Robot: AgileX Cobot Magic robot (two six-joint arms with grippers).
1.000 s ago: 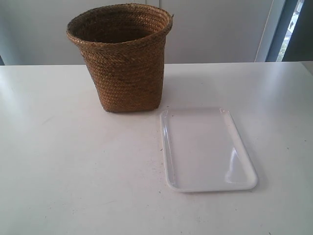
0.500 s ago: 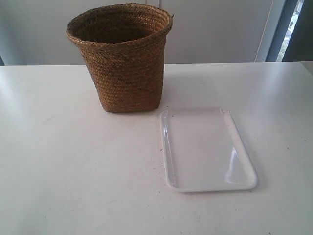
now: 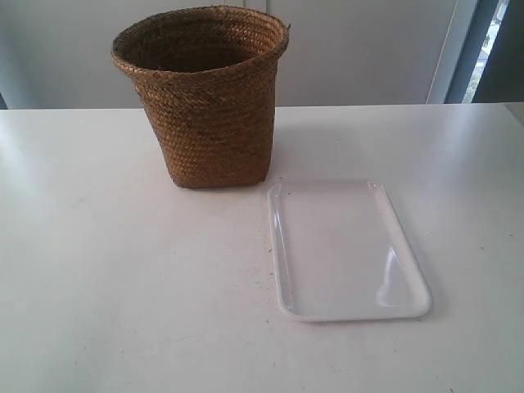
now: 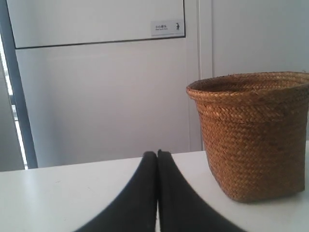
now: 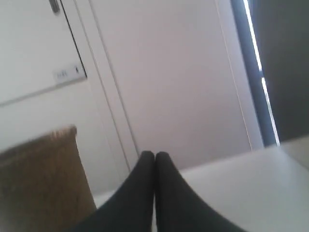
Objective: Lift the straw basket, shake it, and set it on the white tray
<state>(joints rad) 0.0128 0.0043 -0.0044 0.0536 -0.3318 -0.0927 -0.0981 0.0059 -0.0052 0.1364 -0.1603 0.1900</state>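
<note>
Left hand (image 4: 157, 154): clenched, empty.
Right hand (image 5: 154, 154): clenched, empty.
Basket (image 3: 211, 123): ahead of both hands, untouched.
Tray (image 3: 344, 246): basket's 4 o'clock, exterior view.

The left gripper (image 4: 157, 154) and right gripper (image 5: 154, 154) have black fingers (image 4: 140, 193) — smooth, curved, tapering.

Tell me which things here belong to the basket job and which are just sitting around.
Job:
- basket
- tray, empty, beside it
- left gripper and right gripper, both shut

Just there:
- table
- wall panels
- sign on the wall
</note>
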